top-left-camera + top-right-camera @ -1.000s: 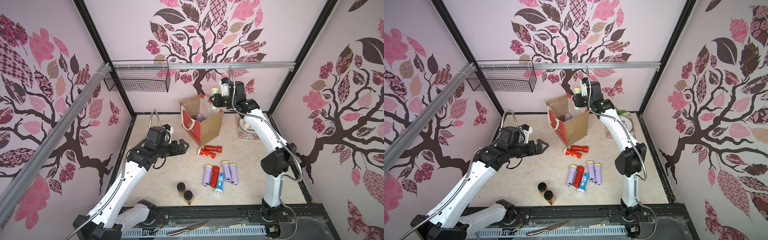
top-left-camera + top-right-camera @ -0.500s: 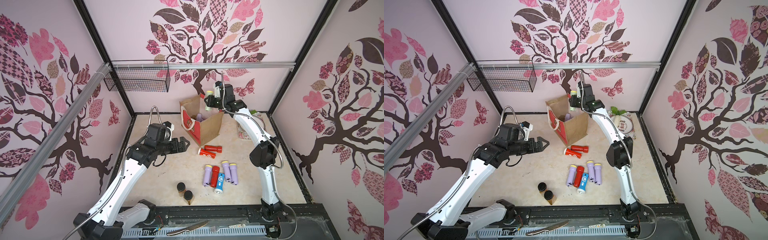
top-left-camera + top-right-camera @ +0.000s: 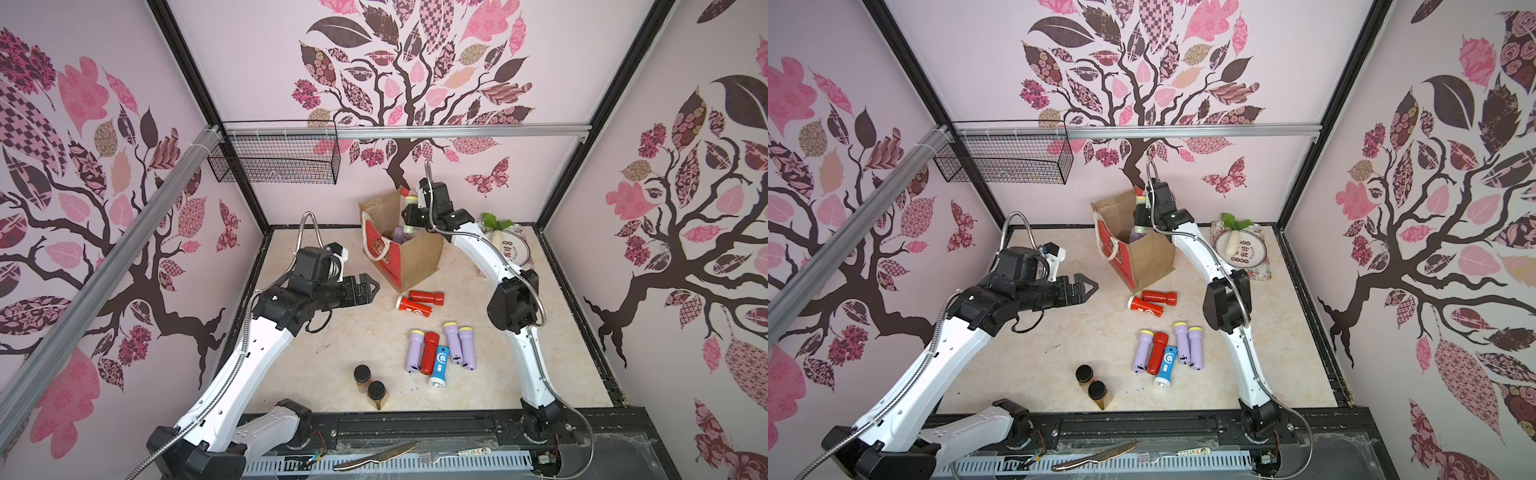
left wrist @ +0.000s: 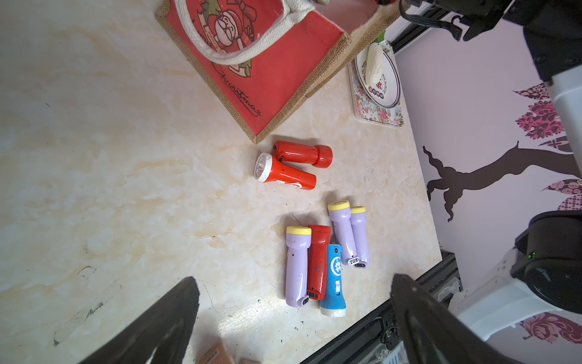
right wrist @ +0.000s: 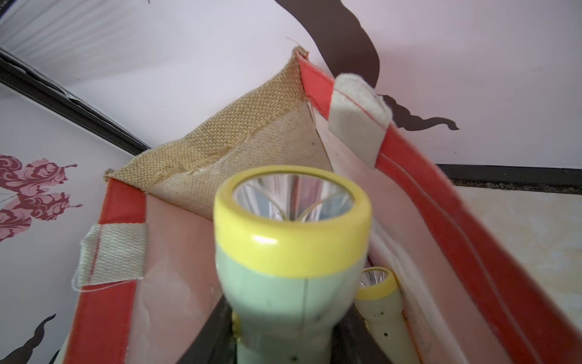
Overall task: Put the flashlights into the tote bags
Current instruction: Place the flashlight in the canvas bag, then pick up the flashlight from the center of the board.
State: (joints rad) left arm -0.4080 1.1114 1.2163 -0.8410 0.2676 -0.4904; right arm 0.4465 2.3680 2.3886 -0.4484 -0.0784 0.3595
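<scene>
Right gripper (image 3: 409, 217) pinches a pale green flashlight (image 5: 293, 277) over the open tote bag (image 3: 415, 257), other flashlights (image 5: 378, 293) lying inside.

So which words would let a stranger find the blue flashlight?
Find the tan tote bag at the back of the table, then the five flashlights clustered nearer the front. It is the only blue one, white emblem, head alone facing front.

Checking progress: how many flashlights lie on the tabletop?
7. Two red plastic flashlights beside the tan jute tote bag; clustered nearer the front, three lilac, one red, one blue. None seems hidden.
</scene>
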